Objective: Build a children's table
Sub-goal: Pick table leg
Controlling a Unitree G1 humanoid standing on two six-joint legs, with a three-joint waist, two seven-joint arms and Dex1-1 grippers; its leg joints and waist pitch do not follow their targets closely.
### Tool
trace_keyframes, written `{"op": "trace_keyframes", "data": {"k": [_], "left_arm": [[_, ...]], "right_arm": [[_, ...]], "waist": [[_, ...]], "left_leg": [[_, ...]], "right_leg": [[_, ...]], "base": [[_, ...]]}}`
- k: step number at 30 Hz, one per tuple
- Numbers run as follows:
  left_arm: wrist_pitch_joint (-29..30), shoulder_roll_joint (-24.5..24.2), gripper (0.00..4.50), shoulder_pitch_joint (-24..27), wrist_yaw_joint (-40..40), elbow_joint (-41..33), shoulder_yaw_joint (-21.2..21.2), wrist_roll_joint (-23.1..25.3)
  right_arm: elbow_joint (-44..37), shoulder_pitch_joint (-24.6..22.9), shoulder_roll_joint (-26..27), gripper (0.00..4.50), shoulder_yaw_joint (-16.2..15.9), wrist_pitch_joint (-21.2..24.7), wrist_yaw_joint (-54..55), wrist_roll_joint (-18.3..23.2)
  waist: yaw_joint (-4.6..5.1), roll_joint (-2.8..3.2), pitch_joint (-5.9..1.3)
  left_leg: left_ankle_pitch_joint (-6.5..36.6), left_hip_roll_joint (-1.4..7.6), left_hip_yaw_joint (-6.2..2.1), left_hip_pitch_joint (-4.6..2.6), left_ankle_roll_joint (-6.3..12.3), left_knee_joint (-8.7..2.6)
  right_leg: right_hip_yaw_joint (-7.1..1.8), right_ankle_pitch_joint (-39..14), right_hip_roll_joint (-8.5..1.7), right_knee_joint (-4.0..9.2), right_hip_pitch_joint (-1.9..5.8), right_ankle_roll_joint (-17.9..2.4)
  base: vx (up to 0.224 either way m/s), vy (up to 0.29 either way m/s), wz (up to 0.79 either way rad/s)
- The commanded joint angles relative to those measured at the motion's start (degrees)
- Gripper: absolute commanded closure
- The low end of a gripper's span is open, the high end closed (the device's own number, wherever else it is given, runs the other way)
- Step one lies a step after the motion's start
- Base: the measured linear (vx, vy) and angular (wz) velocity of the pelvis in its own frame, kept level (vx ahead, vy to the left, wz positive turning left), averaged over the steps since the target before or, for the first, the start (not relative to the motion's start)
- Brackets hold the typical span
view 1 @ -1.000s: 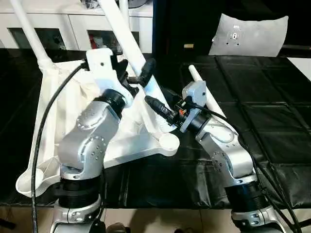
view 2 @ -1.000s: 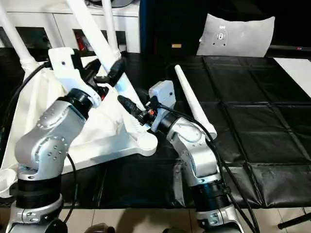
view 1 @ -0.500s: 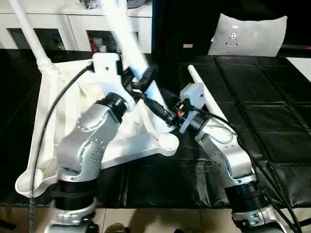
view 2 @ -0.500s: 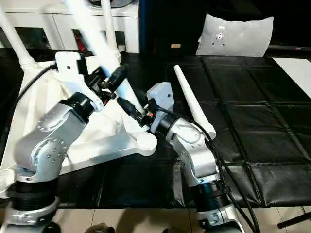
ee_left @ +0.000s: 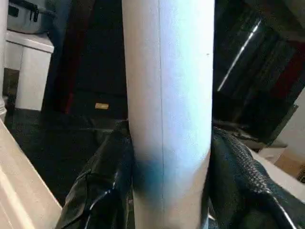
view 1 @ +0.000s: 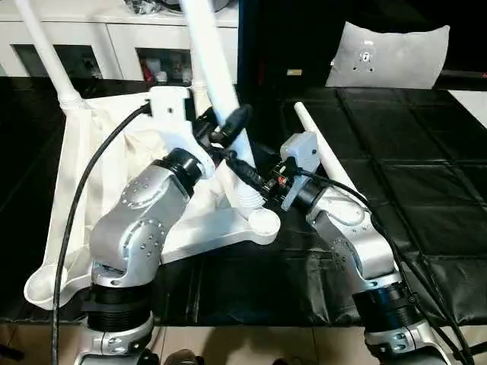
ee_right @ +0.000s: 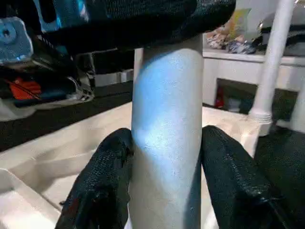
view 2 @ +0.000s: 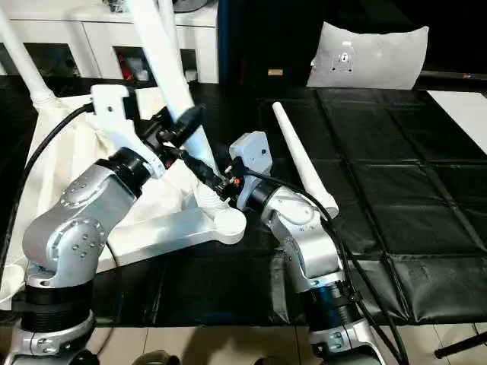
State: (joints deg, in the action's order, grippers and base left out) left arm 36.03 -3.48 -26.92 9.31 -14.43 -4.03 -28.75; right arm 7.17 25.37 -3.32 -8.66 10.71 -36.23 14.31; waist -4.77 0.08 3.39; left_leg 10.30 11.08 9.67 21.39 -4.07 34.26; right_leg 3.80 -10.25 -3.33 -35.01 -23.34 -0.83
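Gripping one white leg (view 1: 217, 76), both grippers, left (view 1: 228, 125) and right (view 1: 245, 173), pinch it; no readable writing

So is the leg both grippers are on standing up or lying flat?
Standing, tilted. The leg rises at a lean from the tabletop, with the left gripper and right gripper closed around it.

Black quilted mat surface (view 1: 426, 182), upside-down white table top (view 1: 106, 167) lying on its left part, loose white leg (view 1: 323, 156) beside it, grey cushion (view 1: 392, 55) at the far edge
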Motion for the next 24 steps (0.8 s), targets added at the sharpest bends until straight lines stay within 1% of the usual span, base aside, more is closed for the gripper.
{"op": "trace_keyframes", "data": {"k": [1, 2, 3, 4, 5, 6, 7, 8, 9, 11, 12, 13, 14, 15, 16, 17, 18, 20, 21, 23, 24], "left_arm": [[-0.1, -1.8, 2.62, 0.1, -0.5, 2.4, -2.4, 1.5], [0.3, -2.9, 2.62, -0.1, 1.3, 2.7, -2.2, 0.9], [1.5, -4.7, 2.62, -0.5, 4.4, 3.1, -2.0, -0.3], [2.7, -6.4, 2.64, -0.9, 7.7, 3.3, -1.8, -2.0], [2.9, -6.6, 2.66, -1.0, 8.2, 3.3, -1.8, -2.2], [4.6, -8.2, 2.67, -1.7, 11.8, 3.5, -2.8, -5.4], [5.4, -8.9, 2.67, -2.2, 13.5, 3.9, -3.5, -7.1], [5.8, -9.1, 2.67, -2.4, 14.1, 4.1, -3.8, -7.8], [7.0, -10.8, 2.67, -3.4, 17.3, 5.2, -4.7, -10.3], [7.9, -12.2, 2.67, -4.1, 20.1, 6.0, -5.1, -12.1], [9.7, -11.9, 2.67, -5.0, 21.8, 6.6, -6.7, -16.0], [10.0, -11.9, 2.67, -5.2, 22.1, 6.7, -7.0, -16.6], [11.0, -12.3, 2.67, -5.7, 24.0, 7.1, -7.5, -18.7], [11.8, -12.7, 2.67, -6.1, 26.1, 7.4, -7.6, -20.3], [12.3, -13.3, 2.67, -6.5, 28.4, 7.8, -7.5, -21.2], [13.0, -13.8, 2.67, -7.0, 30.6, 8.2, -7.4, -22.3], [13.7, -13.9, 2.67, -7.5, 32.0, 8.5, -7.5, -23.5], [14.8, -14.2, 2.67, -8.3, 34.4, 8.6, -7.2, -25.6], [15.7, -14.6, 2.67, -8.8, 36.6, 8.3, -6.3, -26.8], [16.0, -14.8, 2.67, -9.0, 37.6, 8.1, -5.9, -27.3], [16.3, -14.7, 2.67, -9.4, 38.0, 8.2, -5.2, -27.4]], "right_arm": [[-2.8, 0.9, 0.0, 1.97, 0.5, 1.6, -3.2, 3.4], [-3.5, 0.8, -0.4, 1.94, 0.7, 3.5, -4.6, 5.2], [-4.5, 0.8, -1.2, 1.87, 1.3, 6.7, -6.6, 8.1], [-5.4, 1.0, -2.4, 1.7, 1.9, 9.8, -8.4, 10.6], [-5.5, 1.1, -2.5, 1.6, 2.0, 10.3, -8.7, 10.9], [-6.1, 1.7, -4.5, 1.55, 2.7, 13.6, -11.0, 13.2], [-6.2, 2.1, -5.6, 1.51, 3.2, 15.6, -12.1, 14.5], [-6.3, 2.3, -6.0, 1.41, 3.4, 16.4, -12.4, 15.0], [-6.3, 3.4, -8.2, 1.27, 4.2, 20.3, -14.3, 17.4], [-6.5, 4.2, -9.9, 1.11, 4.6, 23.3, -16.2, 19.2], [-6.6, 5.0, -11.5, 1.03, 4.7, 25.9, -18.0, 20.6], [-6.7, 5.1, -11.7, 0.88, 4.7, 26.4, -18.3, 20.9], [-6.9, 5.6, -12.9, 0.88, 4.7, 28.7, -19.6, 22.2], [-7.1, 6.0, -13.8, 0.66, 4.8, 30.1, -20.6, 23.1], [-7.1, 6.4, -14.4, 0.66, 5.0, 31.5, -21.1, 24.1], [-7.1, 7.0, -14.9, 0.66, 5.4, 33.1, -21.4, 25.5], [-7.0, 7.5, -15.2, 0.42, 5.7, 34.2, -21.7, 26.4], [-7.2, 8.3, -16.1, 0.42, 5.3, 36.3, -23.2, 27.8], [-7.5, 8.9, -16.8, 0.42, 4.7, 38.0, -24.6, 28.6], [-7.6, 9.2, -17.1, 0.42, 4.3, 38.7, -25.4, 29.0], [-7.8, 9.3, -17.4, 0.42, 3.7, 39.3, -26.5, 29.3]], "waist": [[0.3, -0.49, -3.95], [0.26, -0.32, -3.93], [0.33, -0.55, -3.88], [0.33, -0.4, -3.94], [0.29, -0.43, -3.99], [0.24, -0.52, -4.01], [0.06, -0.22, -4.04], [-0.05, -0.18, -4.05], [-0.2, -0.51, -3.96], [-0.42, -0.46, -4.03], [-0.44, -0.46, -3.91], [-0.46, -0.67, -3.89], [-0.6, -0.63, -4.01], [-0.61, -0.59, -4.07], [-0.62, -0.77, -4.07], [-0.63, -0.75, -4.06], [-0.64, -0.75, -4.02], [-0.72, -0.78, -4.05], [-0.71, -0.79, -4.05], [-0.73, -0.83, -4.03], [-0.75, -0.61, -4.03]], "left_leg": [[10.5, 1.49, -0.33, -0.4, 0.91, -3.7], [10.4, 1.38, -0.4, -0.37, 1.16, -3.72], [10.3, 1.31, -0.41, -0.34, 1.44, -3.77], [10.1, 1.36, -0.47, -0.45, 1.5, -3.79], [9.8, 1.47, -0.49, -0.49, 1.48, -3.76], [9.1, 1.57, -0.46, -0.51, 1.47, -3.79], [8.9, 1.56, -0.5, -0.69, 1.11, -3.77], [9.0, 1.59, -0.39, -0.83, 0.78, -3.68], [9.1, 1.4, -0.26, -0.83, 0.84, -3.66], [8.9, 1.38, -0.32, -0.79, 0.86, -3.66], [9.3, 1.51, -0.28, -0.76, 0.53, -3.67], [9.3, 1.28, -0.13, -0.82, 0.49, -3.53], [8.7, 1.31, -0.22, -0.68, 0.5, -3.54], [8.3, 1.33, -0.2, -0.71, 0.62, -3.48], [8.1, 1.38, -0.22, -0.65, 0.68, -3.49], [8.0, 1.31, -0.21, -0.64, 0.68, -3.48], [8.1, 1.24, -0.18, -0.7, 0.72, -3.49], [8.0, 1.41, -0.23, -0.64, 0.4, -3.47], [8.2, 1.31, -0.23, -0.7, 0.22, -3.47], [8.0, 1.37, -0.21, -0.63, 0.29, -3.47], [8.0, 1.43, -0.21, -0.71, 0.09, -3.45]], "right_leg": [[-2.74, -14.3, -3.63, 4.48, 3.14, -6.9], [-2.7, -14.2, -3.55, 4.43, 3.2, -6.6], [-2.7, -14.7, -3.55, 4.44, 3.23, -6.1], [-2.71, -14.7, -3.59, 4.4, 3.25, -5.9], [-2.71, -14.6, -3.65, 4.33, 3.2, -5.9], [-2.76, -13.9, -3.68, 4.28, 3.13, -6.3], [-2.68, -13.3, -3.71, 4.03, 3.12, -7.4], [-2.69, -12.6, -3.63, 3.98, 2.94, -8.3], [-2.69, -12.4, -3.6, 4.03, 3.01, -8.8], [-2.68, -12.7, -3.7, 3.95, 3.12, -8.8], [-2.7, -13.2, -3.85, 3.98, 3.09, -8.7], [-2.67, -13.8, -3.86, 4.09, 3.19, -8.9], [-2.68, -13.8, -3.96, 4.01, 3.36, -9.2], [-2.66, -13.5, -3.88, 4.01, 3.28, -9.2], [-2.68, -13.4, -3.95, 4.01, 3.31, -9.1], [-2.66, -13.6, -3.94, 3.94, 3.32, -9.2], [-2.65, -14.4, -3.89, 4.03, 3.28, -8.9], [-2.68, -15.1, -4.05, 4.06, 3.34, -8.7], [-2.6, -15.7, -3.96, 4.04, 3.38, -8.6], [-2.66, -15.5, -4.0, 4.04, 3.37, -8.6], [-2.68, -15.5, -4.01, 4.11, 3.31, -8.6]], "base": [[0.0, 0.0, 0.0], [0.0, 0.0, 0.0], [0.0, 0.0, 0.0], [0.0, 0.0, 0.0], [0.0, 0.0, 0.0], [0.0, 0.0, 0.0], [0.0, 0.0, 0.0], [0.0, 0.0, 0.0], [0.0, 0.0, 0.0], [0.0, 0.0, 0.0], [0.0, 0.0, 0.0], [0.0, 0.0, 0.0], [0.0, 0.0, 0.0], [0.0, 0.0, 0.0], [0.0, 0.0, 0.0], [0.0, 0.0, 0.0], [0.0, 0.0, 0.0], [0.0, 0.0, 0.0], [0.0, 0.0, 0.0], [0.0, 0.0, 0.0], [0.0, 0.0, 0.0]]}}
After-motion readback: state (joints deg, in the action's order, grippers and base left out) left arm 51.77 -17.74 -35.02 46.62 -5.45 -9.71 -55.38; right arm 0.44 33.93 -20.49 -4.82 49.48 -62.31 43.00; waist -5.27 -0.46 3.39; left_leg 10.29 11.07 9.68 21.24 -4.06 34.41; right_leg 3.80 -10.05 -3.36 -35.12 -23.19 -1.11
